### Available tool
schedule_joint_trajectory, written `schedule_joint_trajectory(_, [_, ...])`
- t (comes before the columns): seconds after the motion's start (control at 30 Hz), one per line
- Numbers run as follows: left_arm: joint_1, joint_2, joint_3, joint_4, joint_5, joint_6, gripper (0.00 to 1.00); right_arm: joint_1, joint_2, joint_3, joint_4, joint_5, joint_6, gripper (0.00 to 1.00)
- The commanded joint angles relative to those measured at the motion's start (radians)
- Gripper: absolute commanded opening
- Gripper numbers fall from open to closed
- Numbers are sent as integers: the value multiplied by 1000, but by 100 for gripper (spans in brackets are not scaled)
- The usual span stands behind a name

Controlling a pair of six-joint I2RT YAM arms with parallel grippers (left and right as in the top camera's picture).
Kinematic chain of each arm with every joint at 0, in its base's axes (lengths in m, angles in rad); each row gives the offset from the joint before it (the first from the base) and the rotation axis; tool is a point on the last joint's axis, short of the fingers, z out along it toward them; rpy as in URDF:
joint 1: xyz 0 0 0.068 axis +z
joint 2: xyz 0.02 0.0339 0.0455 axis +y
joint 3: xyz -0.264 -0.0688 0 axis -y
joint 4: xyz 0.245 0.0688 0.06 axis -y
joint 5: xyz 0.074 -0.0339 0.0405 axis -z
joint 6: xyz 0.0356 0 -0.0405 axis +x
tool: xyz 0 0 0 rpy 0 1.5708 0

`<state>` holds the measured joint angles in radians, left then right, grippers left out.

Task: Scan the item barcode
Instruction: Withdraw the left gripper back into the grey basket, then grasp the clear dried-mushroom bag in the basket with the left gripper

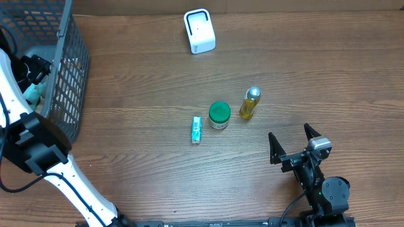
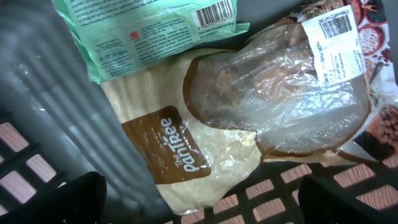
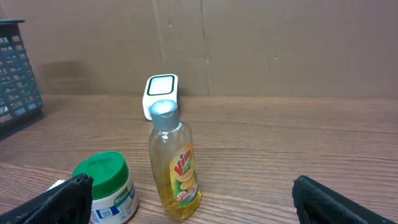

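My left gripper point(image 2: 202, 204) is open inside the grey mesh basket point(image 1: 71, 69), just above a bread bag point(image 2: 186, 143) with a brown label. Behind the bag lies a green packet point(image 2: 143, 31) with a barcode on it, and a white barcode label point(image 2: 337, 37) shows at the top right. My right gripper point(image 1: 291, 142) stands open near the table's front right, holding nothing. Ahead of it stand a yellow soap bottle point(image 3: 174, 165) and a green-lidded jar point(image 3: 107, 186). The white scanner point(image 1: 199, 31) stands at the back of the table.
A small teal tube point(image 1: 196, 129) lies left of the jar point(image 1: 219, 115) and the bottle point(image 1: 250, 104). The basket's walls point(image 2: 56, 112) close in around my left gripper. A cardboard wall point(image 3: 249, 43) backs the table.
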<state>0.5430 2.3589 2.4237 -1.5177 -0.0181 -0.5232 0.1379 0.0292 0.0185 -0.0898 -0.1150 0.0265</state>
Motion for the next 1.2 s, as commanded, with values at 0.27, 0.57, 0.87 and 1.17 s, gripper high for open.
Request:
schedule_joint_trajectory(0.27, [-5,58,-15,5,-31,-42,100,0,-2,-5,5,9,2,100])
schedule_joint_trajectory(0.57, [-8,74,-17,32,-43,-43,100,0,-2,-5,5,8,2,100])
schedule_joint_trajectory(0.87, [-8,74,-94,82,-44,-42,100,0,-2,-5,5,9,2,100])
schedule_joint_trajectory(1.17, [-7,74,-253,212,-44,-41,100,0,-2,-5,5,8,2,100])
